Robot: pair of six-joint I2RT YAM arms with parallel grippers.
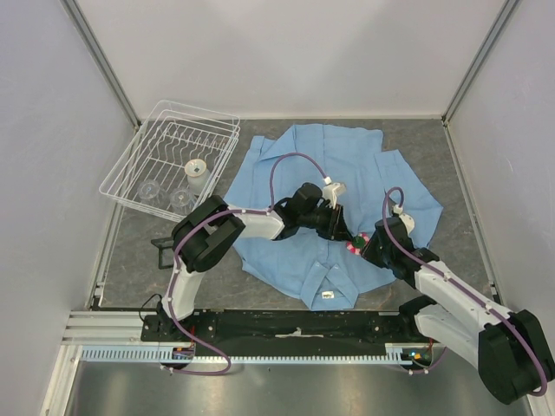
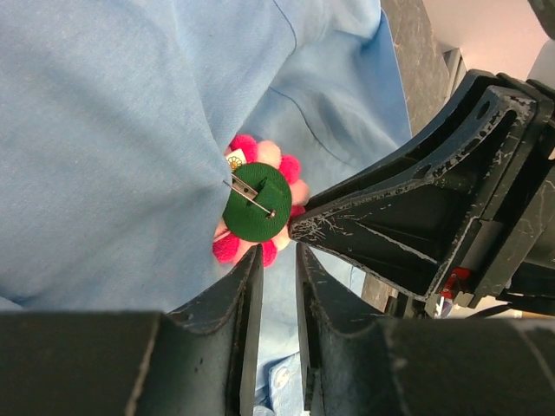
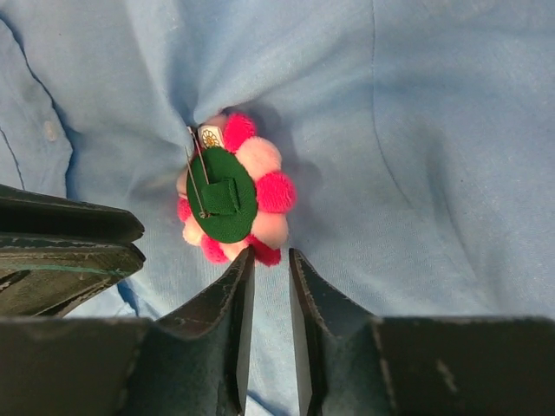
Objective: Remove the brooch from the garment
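A white wire dish rack (image 1: 130, 169) holding a small white cup (image 1: 197, 167) stands at the far left of the grey table (image 1: 139, 238), just beside the large light blue button-up shirt (image 1: 347, 165), which is spread out with its collar toward the arms. Over the shirt's lower middle, the left gripper (image 2: 276, 260) points its 2 black fingers (image 2: 238, 312) at the small round flower-shaped brooch (image 2: 256, 206). Its pincer is narrow, with only blue cloth showing in the slit and the tips just short of the pink-red petals. The brooch is tipped up, its green felt back and metal pin (image 3: 198, 186) facing both wrist cameras, and the pin runs into puckered fabric. From the right, the right gripper (image 3: 267, 260) meets it, pincer likewise narrow and holding nothing, tips just beneath the petals.
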